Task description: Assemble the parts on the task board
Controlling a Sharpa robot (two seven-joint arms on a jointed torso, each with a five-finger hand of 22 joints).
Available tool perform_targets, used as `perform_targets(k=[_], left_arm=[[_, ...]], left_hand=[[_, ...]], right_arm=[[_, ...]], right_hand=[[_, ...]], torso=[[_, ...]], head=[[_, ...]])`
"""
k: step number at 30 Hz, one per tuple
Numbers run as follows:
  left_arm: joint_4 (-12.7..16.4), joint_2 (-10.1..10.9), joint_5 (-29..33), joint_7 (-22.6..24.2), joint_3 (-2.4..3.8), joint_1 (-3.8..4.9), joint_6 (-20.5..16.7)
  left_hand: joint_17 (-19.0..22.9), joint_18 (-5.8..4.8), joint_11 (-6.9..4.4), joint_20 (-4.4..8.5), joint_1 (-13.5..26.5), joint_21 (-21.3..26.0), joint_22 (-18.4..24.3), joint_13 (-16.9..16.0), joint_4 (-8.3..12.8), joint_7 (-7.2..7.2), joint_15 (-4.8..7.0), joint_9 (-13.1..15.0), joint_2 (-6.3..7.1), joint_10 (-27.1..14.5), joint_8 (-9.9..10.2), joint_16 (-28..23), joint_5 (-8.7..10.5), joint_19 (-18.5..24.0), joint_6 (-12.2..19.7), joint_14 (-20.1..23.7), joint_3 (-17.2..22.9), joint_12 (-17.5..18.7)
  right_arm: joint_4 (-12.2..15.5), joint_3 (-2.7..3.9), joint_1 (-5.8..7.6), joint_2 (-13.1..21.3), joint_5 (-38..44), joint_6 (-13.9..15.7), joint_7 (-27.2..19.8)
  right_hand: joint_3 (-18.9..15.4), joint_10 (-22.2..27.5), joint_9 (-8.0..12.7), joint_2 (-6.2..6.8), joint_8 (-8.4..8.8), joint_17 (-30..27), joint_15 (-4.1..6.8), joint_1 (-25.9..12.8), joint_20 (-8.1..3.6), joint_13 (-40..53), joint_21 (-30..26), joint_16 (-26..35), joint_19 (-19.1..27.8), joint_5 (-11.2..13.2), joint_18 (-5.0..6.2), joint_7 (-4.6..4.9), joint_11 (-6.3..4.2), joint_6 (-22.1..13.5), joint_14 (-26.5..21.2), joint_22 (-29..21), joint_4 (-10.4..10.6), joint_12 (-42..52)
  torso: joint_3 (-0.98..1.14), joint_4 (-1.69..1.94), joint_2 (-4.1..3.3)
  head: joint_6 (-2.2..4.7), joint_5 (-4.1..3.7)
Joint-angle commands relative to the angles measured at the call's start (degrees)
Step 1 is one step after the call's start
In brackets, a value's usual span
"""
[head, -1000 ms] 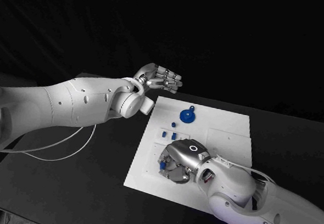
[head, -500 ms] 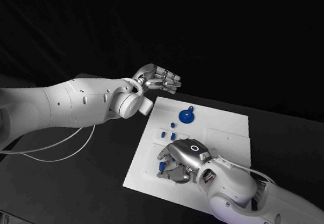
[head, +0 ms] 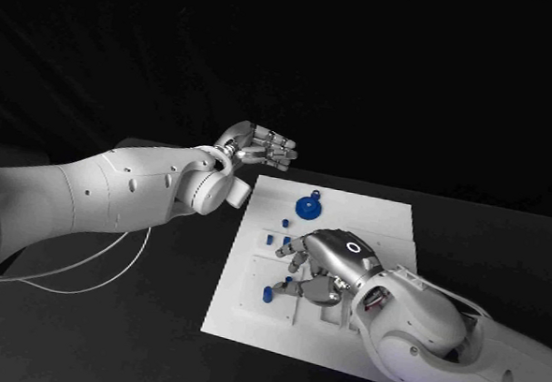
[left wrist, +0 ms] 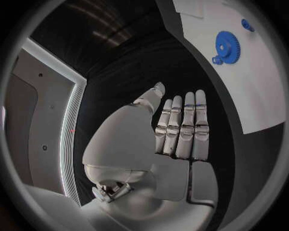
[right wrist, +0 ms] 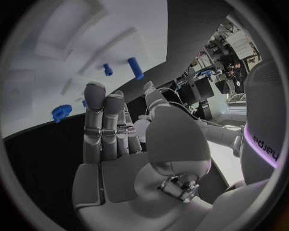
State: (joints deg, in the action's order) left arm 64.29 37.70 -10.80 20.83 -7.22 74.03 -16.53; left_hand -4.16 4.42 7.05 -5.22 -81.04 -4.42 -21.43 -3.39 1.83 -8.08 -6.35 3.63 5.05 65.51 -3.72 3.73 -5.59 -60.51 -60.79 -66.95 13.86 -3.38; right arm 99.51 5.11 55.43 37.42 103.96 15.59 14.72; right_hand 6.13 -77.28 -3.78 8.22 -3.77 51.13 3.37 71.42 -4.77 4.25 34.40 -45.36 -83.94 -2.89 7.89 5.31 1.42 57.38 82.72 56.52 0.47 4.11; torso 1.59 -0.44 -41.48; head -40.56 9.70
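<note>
The white task board (head: pixel 371 218) lies in the middle of the black table. A blue gear (head: pixel 310 206) sits near its far edge, and the left wrist view shows the gear (left wrist: pixel 226 45) on the board (left wrist: pixel 256 82). Small blue pegs (head: pixel 293 243) stand below the gear. A small blue part (head: pixel 270 294) lies near the board's left edge. My right hand (head: pixel 328 263) hovers over the board's middle with fingers spread and nothing in them. In the right wrist view its fingers (right wrist: pixel 96 120) reach toward two blue pegs (right wrist: pixel 135 67) and a blue part (right wrist: pixel 60 113). My left hand (head: pixel 257 142) stays raised beyond the board's far left corner, fingers straight, holding nothing (left wrist: pixel 163 144).
A thin white cable (head: pixel 90 272) loops on the table left of the board, under my left arm. Bare black tabletop (head: pixel 95 339) lies on the board's left and near side. My right forearm (head: pixel 448 344) covers the board's near right part.
The whole head view has shifted, so the camera moved. My right hand's fingers have spread out from a tighter curl over the board. My left hand keeps its place.
</note>
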Motion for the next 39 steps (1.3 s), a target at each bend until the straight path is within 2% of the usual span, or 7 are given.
perform_targets(k=[1, 9, 13, 15, 23, 30, 39], left_arm=[[-0.12, 0.11, 0.07, 0.55, 0.03, -0.17, 0.97], [-0.55, 0.54, 0.10, 0.63, -0.02, -0.71, 1.14], [-0.57, 0.85, 0.11, 0.73, -0.03, -1.09, 1.35], [-0.55, 1.00, 0.12, 0.75, -0.03, -1.29, 1.43], [-0.58, 1.32, 0.11, 1.17, -0.01, -1.81, 1.25], [-0.61, 1.46, 0.15, 1.30, -0.02, -1.87, 1.18], [-0.54, 1.50, 0.13, 1.35, -0.03, -1.90, 1.24]], left_hand=[[-0.01, 0.13, -0.23, -0.14, -0.01, 0.16, 0.05, 0.02, -0.22, 0.22, -0.01, -0.02, -0.57, 0.13, 0.14, -0.20, 0.23, -0.03, 0.26, 0.12, -0.02, 0.06], [-0.10, 0.01, -0.30, 0.04, 0.15, 0.06, 0.03, 0.03, -0.33, 0.23, 0.16, -0.02, -0.55, 0.40, 0.14, -0.20, 0.24, -0.21, 0.25, -0.53, 0.02, 0.08], [-0.30, -0.07, -0.42, 0.24, 0.41, -0.09, -0.03, 0.03, -0.52, 0.23, 0.40, -0.02, -0.50, 0.71, 0.14, -0.16, 0.27, -0.51, 0.34, -1.28, -0.07, 0.07], [-0.44, -0.17, -0.47, 0.35, 0.61, -0.12, -0.04, 0.03, -0.69, 0.25, 0.51, -0.02, -0.36, 0.85, 0.14, -0.17, 0.27, -0.65, 0.38, -1.62, -0.19, 0.07], [-0.52, -0.32, -0.41, 0.36, 1.11, -0.03, 0.06, 0.02, -1.06, 0.23, 0.46, -0.03, -0.25, 0.86, 0.15, -0.22, 0.23, -0.70, 0.54, -1.56, -0.46, 0.07], [-0.52, -0.35, -0.38, 0.30, 1.22, 0.11, 0.29, 0.02, -1.22, 0.25, 0.39, -0.02, -0.23, 0.77, 0.15, -0.19, 0.22, -0.72, 0.57, -1.35, -0.61, 0.06], [-0.56, -0.30, -0.34, 0.30, 0.88, 0.21, 0.75, 0.02, -1.21, 0.36, 0.38, -0.01, -0.27, 0.65, 0.13, -0.19, -0.29, -0.84, 0.41, -1.27, -0.69, 0.06]], right_arm=[[0.54, 1.56, 0.06, 2.17, -8.94, 4.07, -2.88], [-0.26, 5.44, 0.20, 9.20, -25.43, 0.67, -5.43], [-0.59, 6.39, 0.26, 12.35, -31.10, -1.63, -4.32], [-0.57, 6.80, 0.32, 13.71, -32.82, -3.65, -2.47], [-0.40, 7.60, 0.59, 17.78, -35.27, -11.85, 7.26], [-0.20, 7.50, 0.62, 19.07, -36.09, -18.05, 12.58], [-0.01, 5.08, 0.63, 19.42, -35.02, -21.96, 14.99]], right_hand=[[1.08, -2.05, -0.17, -1.17, -0.46, 0.10, 0.08, 0.44, 0.02, 0.35, 0.37, 0.16, -2.69, 0.02, 0.49, 0.78, 0.01, 2.21, 0.35, 0.03, -0.37, 0.83], [3.34, -6.36, -0.84, -3.37, 0.05, 0.22, 1.61, -0.59, -1.39, 7.73, 1.43, 0.39, -2.61, -5.04, -0.54, -0.56, -2.34, 7.26, 0.40, -0.03, -3.29, 7.03], [4.14, 1.12, -4.10, -4.03, 0.22, 0.43, 2.21, -2.29, -2.19, 28.42, 2.07, 0.56, -2.64, -5.30, -1.50, -1.60, -3.18, 8.97, 0.60, 0.01, -3.62, 24.95], [3.76, 3.34, -7.90, -3.54, -0.03, 0.74, 2.24, -3.34, -2.20, 37.92, 3.73, 0.08, -2.75, -8.19, -1.54, -1.85, -3.55, 8.97, 0.72, 0.84, -2.78, 32.98], [5.87, 2.71, -39.76, -1.61, -2.05, 2.35, 3.29, -5.42, -3.03, 52.49, 8.61, -2.49, -2.85, -10.39, -2.09, -4.75, -4.87, 8.76, 0.55, 3.64, 0.56, 41.53], [8.08, 0.05, -48.78, -0.78, 0.03, 6.36, 3.40, -7.79, -3.20, 61.46, 13.41, -7.87, -3.13, -9.74, -2.36, -5.12, -5.23, 9.45, 0.81, 7.02, 4.03, 49.94], [2.89, -1.37, -55.64, -0.15, -0.03, 9.42, 3.30, -9.05, -3.11, 68.10, 16.91, -11.48, -3.17, -14.66, -2.37, -4.99, -5.05, 8.12, 0.67, 10.30, 7.06, 55.24]], torso=[[0.03, -0.14, 0.21], [0.04, -0.57, 0.87], [0.10, -0.84, 1.18], [0.10, -0.97, 1.34], [-0.12, -1.33, 1.74], [-0.17, -1.22, 1.78], [-0.42, -1.31, 1.80]], head=[[0.60, -0.93], [1.26, -2.70], [1.08, -3.17], [1.16, -3.59], [0.50, -4.74], [0.17, -5.37], [-0.39, -5.70]])
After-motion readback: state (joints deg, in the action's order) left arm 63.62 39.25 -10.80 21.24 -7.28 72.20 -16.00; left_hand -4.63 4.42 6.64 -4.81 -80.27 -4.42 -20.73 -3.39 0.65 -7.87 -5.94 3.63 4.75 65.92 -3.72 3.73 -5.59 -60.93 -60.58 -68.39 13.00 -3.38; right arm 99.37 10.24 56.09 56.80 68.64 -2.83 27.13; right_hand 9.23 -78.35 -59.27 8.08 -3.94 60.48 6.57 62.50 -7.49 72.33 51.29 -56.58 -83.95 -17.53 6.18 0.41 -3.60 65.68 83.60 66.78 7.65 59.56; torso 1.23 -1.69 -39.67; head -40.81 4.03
